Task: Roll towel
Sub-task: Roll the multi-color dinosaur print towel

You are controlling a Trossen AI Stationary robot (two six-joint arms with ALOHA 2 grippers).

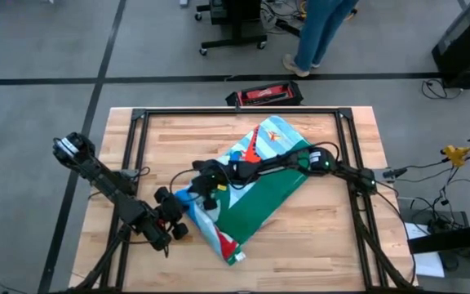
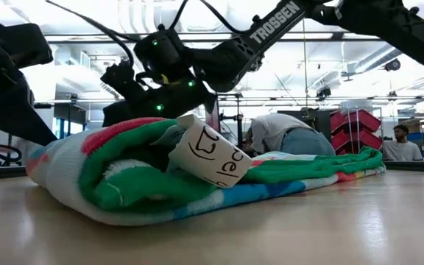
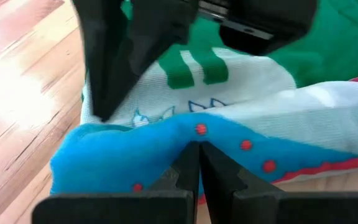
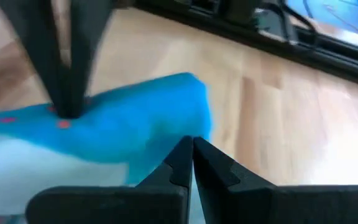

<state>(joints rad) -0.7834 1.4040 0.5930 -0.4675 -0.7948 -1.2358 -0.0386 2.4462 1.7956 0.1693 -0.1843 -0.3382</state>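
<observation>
The towel (image 1: 255, 184) lies folded and slantwise in the middle of the table, green and pale blue with red print. Its near left end is turned over into a thick roll (image 2: 116, 177), and a white label (image 2: 212, 158) sticks up from it. My left gripper (image 1: 178, 216) is shut at that end, coming from the table's left. My right gripper (image 1: 198, 192) reaches across the towel from the right and is shut over the same end. Each wrist view shows the other arm's fingers standing on the cloth. My left gripper has its shut fingertips against the blue fold (image 3: 197, 130) at the towel's rolled end, slanting down from the near left. No cloth shows between the fingers. The fold lies on the table. My right gripper's shut fingertips stand at the blue fold's outer edge (image 4: 188, 124), slanting down from the right across the towel. In the left wrist view its fingers (image 3: 104, 99) come down on the pale cloth just behind the fold.
A black frame (image 1: 141, 131) runs round the tabletop. Bare wood lies near the front edge (image 1: 317, 245) and far left (image 1: 178, 135). A red and black box (image 1: 263, 95) lies on the floor beyond the far edge, where a person (image 1: 325, 33) stands.
</observation>
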